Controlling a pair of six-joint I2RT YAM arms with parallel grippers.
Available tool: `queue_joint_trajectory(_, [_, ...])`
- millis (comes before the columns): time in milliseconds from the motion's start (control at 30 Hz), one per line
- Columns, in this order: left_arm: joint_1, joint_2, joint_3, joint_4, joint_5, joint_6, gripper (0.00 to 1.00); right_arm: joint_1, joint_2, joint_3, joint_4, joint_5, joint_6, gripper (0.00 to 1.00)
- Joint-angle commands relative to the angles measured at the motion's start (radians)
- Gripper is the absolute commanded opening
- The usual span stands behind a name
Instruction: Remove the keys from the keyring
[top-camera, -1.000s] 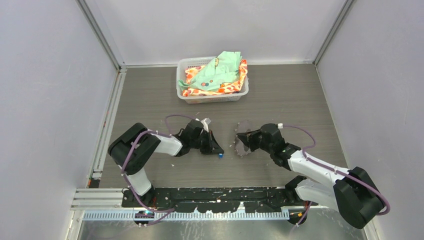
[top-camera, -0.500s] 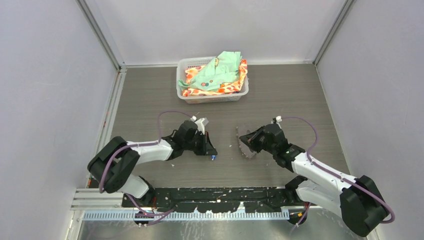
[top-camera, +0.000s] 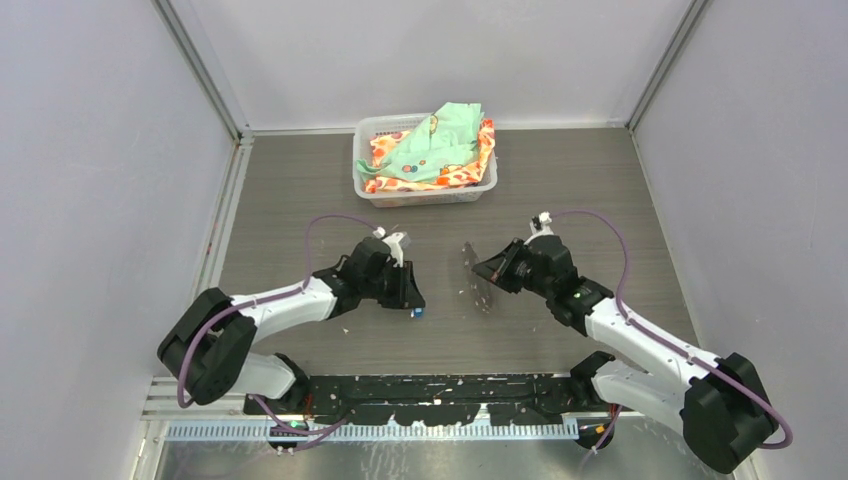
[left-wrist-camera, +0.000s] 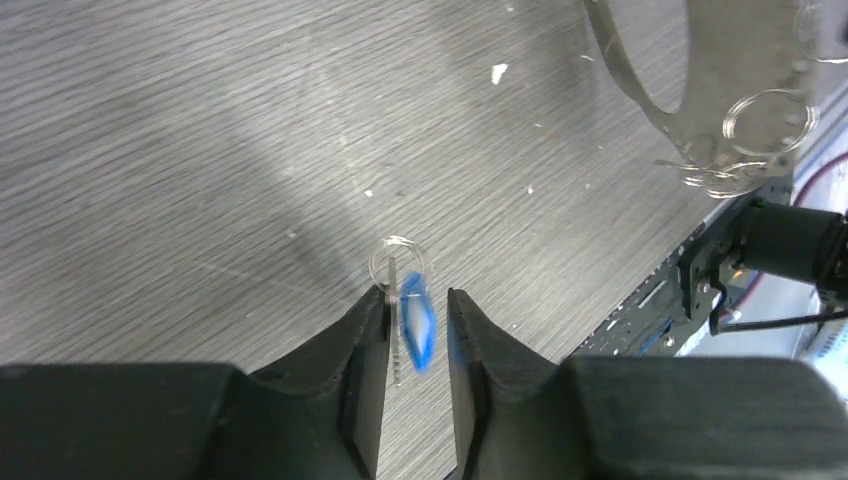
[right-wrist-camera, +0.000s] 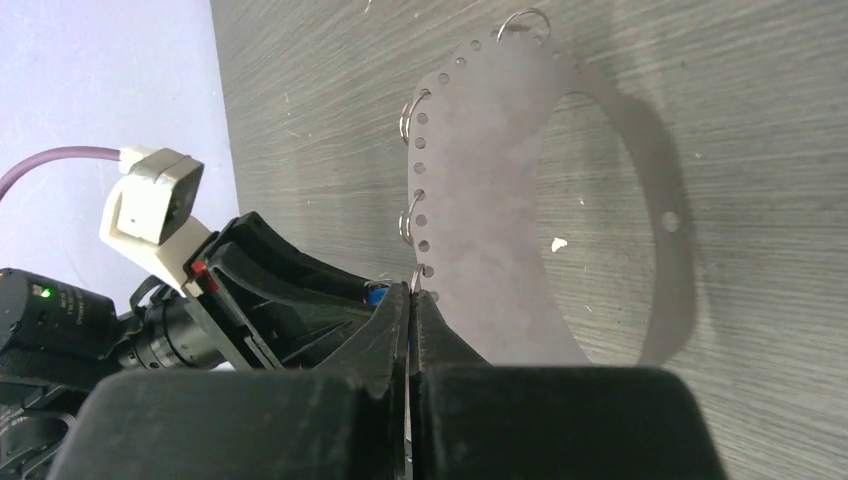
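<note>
The keys (left-wrist-camera: 417, 322), a thin silver blade, a small wire loop and a blurred blue tag, sit between the fingertips of my left gripper (left-wrist-camera: 417, 300). The jaws stand a little apart; the blade lies against the left finger and the tag hangs free of the right one. In the top view the blue tag (top-camera: 416, 312) shows just under the left gripper (top-camera: 412, 303). My right gripper (right-wrist-camera: 412, 295) is shut on the rim of the keyring (right-wrist-camera: 480, 200), a flat grey holed plate held on edge above the table. The keyring (top-camera: 480, 278) is apart from the keys.
A white basket (top-camera: 420, 197) of coloured cloths (top-camera: 435, 150) stands at the back centre. The keyring with its silver loops (left-wrist-camera: 765, 120) hangs at the upper right of the left wrist view. The black base rail (top-camera: 430, 388) runs along the near edge.
My left gripper has moved left with the keys, away from the keyring. My right gripper has lifted the keyring slightly and turned it more on edge.
</note>
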Motion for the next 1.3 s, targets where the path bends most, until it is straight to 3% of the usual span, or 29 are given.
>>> queue_joint_trajectory(0, [0.018, -0.06, 0.038, -0.107, -0.08, 0.01, 0.34, -0.014, -0.005, 0.082, -0.074, 0.033, -0.102, 0.01])
queue_joint_trajectory(100, [0.022, -0.11, 0.043, -0.176, -0.164, 0.013, 0.5, -0.019, -0.01, 0.094, -0.105, 0.047, -0.119, 0.01])
queue_joint_trajectory(200, [0.04, -0.151, 0.056, -0.244, -0.227, 0.019, 0.58, -0.025, -0.006, 0.113, -0.141, 0.062, -0.137, 0.01])
queue_joint_trajectory(233, [0.047, -0.165, 0.059, -0.262, -0.242, 0.019, 0.67, -0.028, -0.006, 0.118, -0.154, 0.068, -0.142, 0.01])
queue_joint_trajectory(533, [0.08, -0.253, 0.068, -0.318, -0.269, 0.034, 0.76, -0.116, -0.06, 0.124, -0.367, 0.23, -0.153, 0.02])
queue_joint_trajectory(633, [0.08, -0.26, 0.075, -0.326, -0.26, 0.038, 0.8, -0.144, -0.061, 0.125, -0.416, 0.245, -0.152, 0.19])
queue_joint_trajectory(700, [0.08, -0.262, 0.081, -0.33, -0.253, 0.039, 0.81, -0.158, -0.06, 0.127, -0.424, 0.227, -0.151, 0.24])
queue_joint_trajectory(767, [0.081, -0.261, 0.091, -0.333, -0.241, 0.044, 0.83, -0.158, -0.069, 0.131, -0.431, 0.228, -0.149, 0.41])
queue_joint_trajectory(800, [0.081, -0.26, 0.097, -0.336, -0.234, 0.047, 0.93, -0.159, -0.076, 0.137, -0.439, 0.236, -0.148, 0.48])
queue_joint_trajectory(900, [0.08, -0.25, 0.127, -0.362, -0.22, 0.059, 0.95, -0.16, -0.102, 0.167, -0.465, 0.27, -0.158, 0.62])
queue_joint_trajectory(1100, [0.081, -0.225, 0.224, -0.438, -0.211, 0.075, 0.99, -0.16, -0.136, 0.244, -0.499, 0.332, -0.187, 0.78])
queue_joint_trajectory(1267, [0.081, -0.196, 0.337, -0.527, -0.24, 0.084, 1.0, -0.161, -0.183, 0.31, -0.496, 0.407, -0.191, 0.97])
